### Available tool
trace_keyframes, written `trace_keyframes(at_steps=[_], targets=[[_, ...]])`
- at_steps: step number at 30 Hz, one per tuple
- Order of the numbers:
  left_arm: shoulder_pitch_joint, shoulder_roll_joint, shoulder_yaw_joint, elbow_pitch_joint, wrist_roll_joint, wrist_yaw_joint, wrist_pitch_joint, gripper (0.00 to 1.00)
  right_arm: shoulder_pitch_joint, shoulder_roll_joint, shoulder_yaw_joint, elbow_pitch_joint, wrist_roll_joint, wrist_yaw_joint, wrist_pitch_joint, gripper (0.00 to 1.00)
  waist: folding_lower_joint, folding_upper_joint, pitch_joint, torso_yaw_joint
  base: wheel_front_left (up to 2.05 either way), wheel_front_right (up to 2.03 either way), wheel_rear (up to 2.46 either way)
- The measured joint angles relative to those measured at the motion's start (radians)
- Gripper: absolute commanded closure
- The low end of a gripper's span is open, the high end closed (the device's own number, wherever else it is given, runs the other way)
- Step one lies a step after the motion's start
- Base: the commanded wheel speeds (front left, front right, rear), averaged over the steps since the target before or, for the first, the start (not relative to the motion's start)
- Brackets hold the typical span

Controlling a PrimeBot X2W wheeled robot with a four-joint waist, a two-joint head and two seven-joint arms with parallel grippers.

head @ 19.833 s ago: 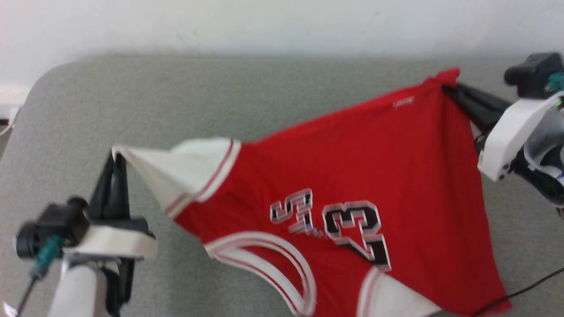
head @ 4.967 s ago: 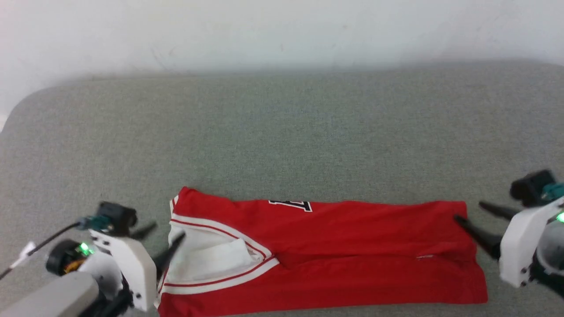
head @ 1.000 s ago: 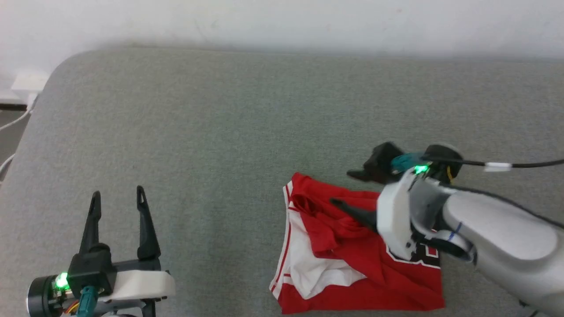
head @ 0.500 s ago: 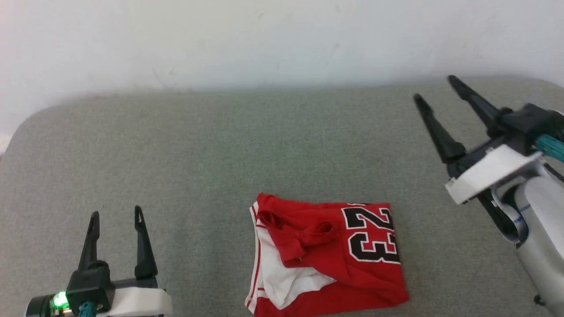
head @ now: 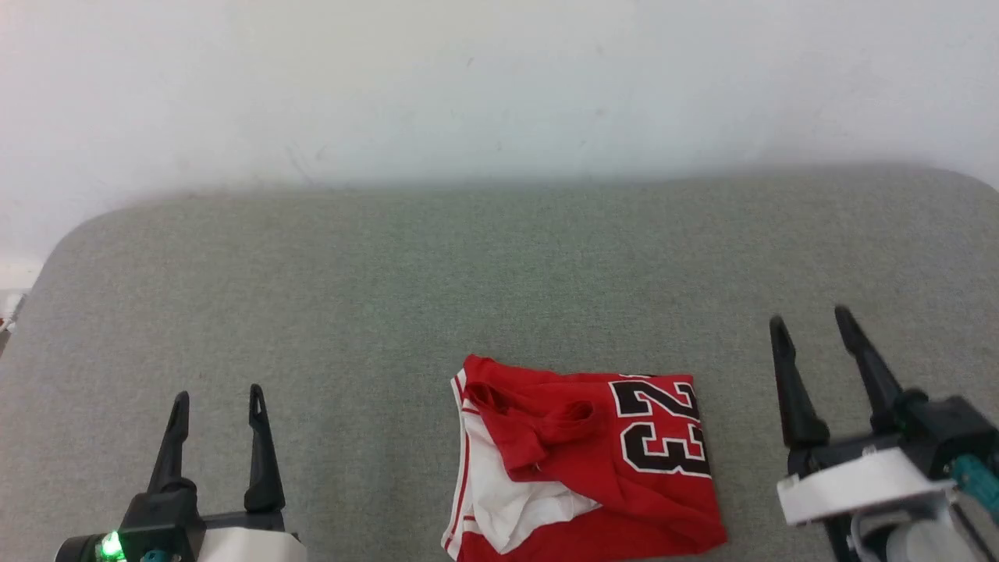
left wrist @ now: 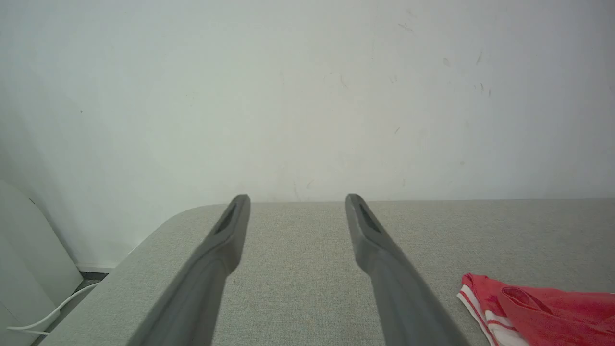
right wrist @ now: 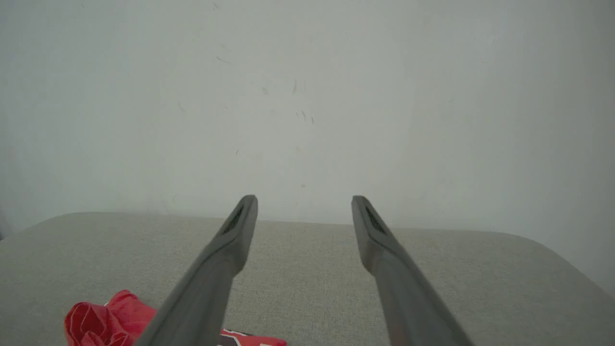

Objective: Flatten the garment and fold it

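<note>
The garment (head: 593,460) lies folded into a small rough square near the front middle of the grey surface (head: 437,273). Its red top layer shows the black number 23, and a white sleeve panel with striped trim peeks out at its left. My left gripper (head: 218,396) stands open at the lower left, well apart from the cloth, with nothing between its fingers. My right gripper (head: 812,321) stands open at the lower right, also clear of the cloth. The garment's left edge (left wrist: 533,307) appears at the lower right of the left wrist view. A bunched red corner (right wrist: 110,322) sits low left in the right wrist view.
A white wall (head: 499,86) rises behind the grey padded surface, whose far corners are rounded. A white cable (left wrist: 43,317) runs on the floor past the surface's left edge.
The right arm has drawn back from over the garment to the lower right and stands open. The garment stays folded where it lay. The left gripper has kept its place. The head camera has shifted.
</note>
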Motion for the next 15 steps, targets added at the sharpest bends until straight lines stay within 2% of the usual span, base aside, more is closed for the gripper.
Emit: trace_keyframes(at_steps=[7,12,15], targets=[[0.003,-0.004,-0.001,0.010,-0.006,-0.024,0.000,0.00,0.132,0.043,-0.022,-0.017,-0.032,0.000,0.000,0.00,0.0000,0.0000,-0.008,0.020,0.00,0.00,0.00],[0.003,-0.009,0.000,0.017,-0.005,-0.026,0.000,0.00,0.120,0.043,-0.025,-0.038,-0.041,0.000,0.000,0.00,0.0000,0.0000,-0.009,0.015,0.00,0.00,0.00],[0.003,-0.010,-0.001,0.019,-0.005,-0.033,0.000,0.00,0.062,0.015,-0.023,-0.054,-0.043,0.000,0.000,0.00,0.0001,0.0000,-0.007,0.015,0.00,0.00,0.00]])
